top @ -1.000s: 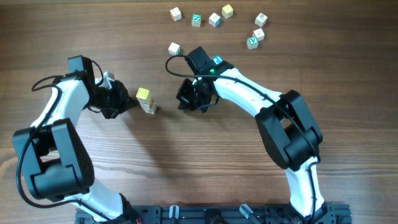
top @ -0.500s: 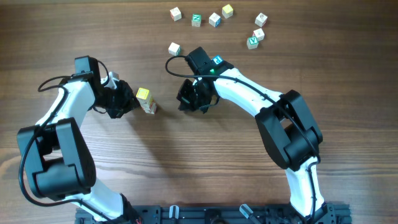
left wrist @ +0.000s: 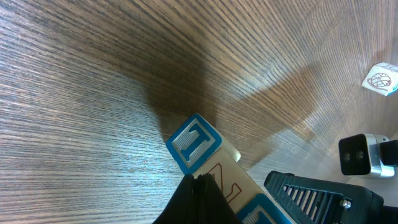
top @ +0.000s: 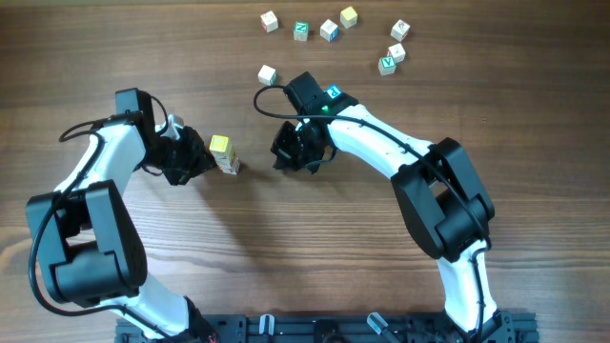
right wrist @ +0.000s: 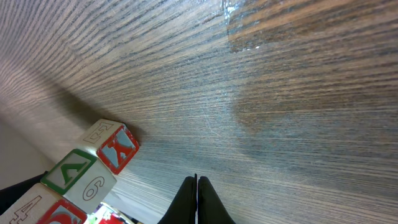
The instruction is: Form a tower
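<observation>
The tower (top: 225, 154) stands left of the table's centre, a slim stack with a pale yellow cube (top: 220, 145) on top. My left gripper (top: 201, 159) is shut just left of it. In the left wrist view the shut fingertips (left wrist: 200, 180) lie against the tower (left wrist: 221, 177), below its blue-framed cube (left wrist: 194, 142); whether they touch it I cannot tell. My right gripper (top: 279, 152) is shut a short way right of the tower, holding nothing. The right wrist view shows its shut tips (right wrist: 197, 182) over bare wood, with the tower's cubes (right wrist: 78, 174) at lower left.
Several loose letter cubes lie along the far edge, among them one at the back left (top: 270, 21), a green-marked cube (top: 386, 65) and a nearer white cube (top: 267, 74). The right arm's body (left wrist: 323, 196) shows in the left wrist view.
The left arm has shifted slightly right, bringing its shut gripper closer to the tower. The right arm and the tower have stayed put.
</observation>
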Controlling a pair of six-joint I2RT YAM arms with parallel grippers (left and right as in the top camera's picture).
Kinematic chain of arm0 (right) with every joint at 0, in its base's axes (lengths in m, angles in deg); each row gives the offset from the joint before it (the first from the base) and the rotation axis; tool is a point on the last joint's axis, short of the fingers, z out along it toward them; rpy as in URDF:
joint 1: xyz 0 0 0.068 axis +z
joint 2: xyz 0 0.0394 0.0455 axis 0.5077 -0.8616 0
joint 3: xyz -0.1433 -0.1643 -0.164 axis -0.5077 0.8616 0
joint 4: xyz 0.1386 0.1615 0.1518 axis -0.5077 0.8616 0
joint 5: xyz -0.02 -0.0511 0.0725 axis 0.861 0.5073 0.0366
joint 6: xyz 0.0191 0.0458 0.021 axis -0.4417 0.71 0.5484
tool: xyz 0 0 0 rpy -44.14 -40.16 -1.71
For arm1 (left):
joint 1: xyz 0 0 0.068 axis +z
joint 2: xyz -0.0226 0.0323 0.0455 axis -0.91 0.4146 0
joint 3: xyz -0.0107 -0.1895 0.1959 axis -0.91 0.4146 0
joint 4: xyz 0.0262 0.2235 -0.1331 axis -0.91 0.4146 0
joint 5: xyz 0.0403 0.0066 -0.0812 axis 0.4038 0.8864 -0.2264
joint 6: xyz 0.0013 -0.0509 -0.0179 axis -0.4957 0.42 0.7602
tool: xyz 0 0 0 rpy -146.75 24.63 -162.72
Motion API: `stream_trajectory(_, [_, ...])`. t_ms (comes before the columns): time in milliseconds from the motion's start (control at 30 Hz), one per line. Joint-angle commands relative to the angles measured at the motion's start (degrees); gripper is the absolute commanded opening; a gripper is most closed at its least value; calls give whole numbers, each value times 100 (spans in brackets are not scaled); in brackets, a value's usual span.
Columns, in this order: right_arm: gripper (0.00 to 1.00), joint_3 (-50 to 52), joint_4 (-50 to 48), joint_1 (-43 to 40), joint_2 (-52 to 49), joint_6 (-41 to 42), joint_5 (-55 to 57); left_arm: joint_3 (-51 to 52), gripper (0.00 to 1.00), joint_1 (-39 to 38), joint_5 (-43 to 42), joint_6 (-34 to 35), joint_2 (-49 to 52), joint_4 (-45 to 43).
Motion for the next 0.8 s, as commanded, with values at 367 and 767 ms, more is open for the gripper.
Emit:
stream_trajectory(367, [4,44,-11,0,35,-238,-4,37,4,-7,-90,35,52,0])
stream_trajectory(767, [5,44,-4,2,35,-826,601,37,4,-7,-90,35,52,4])
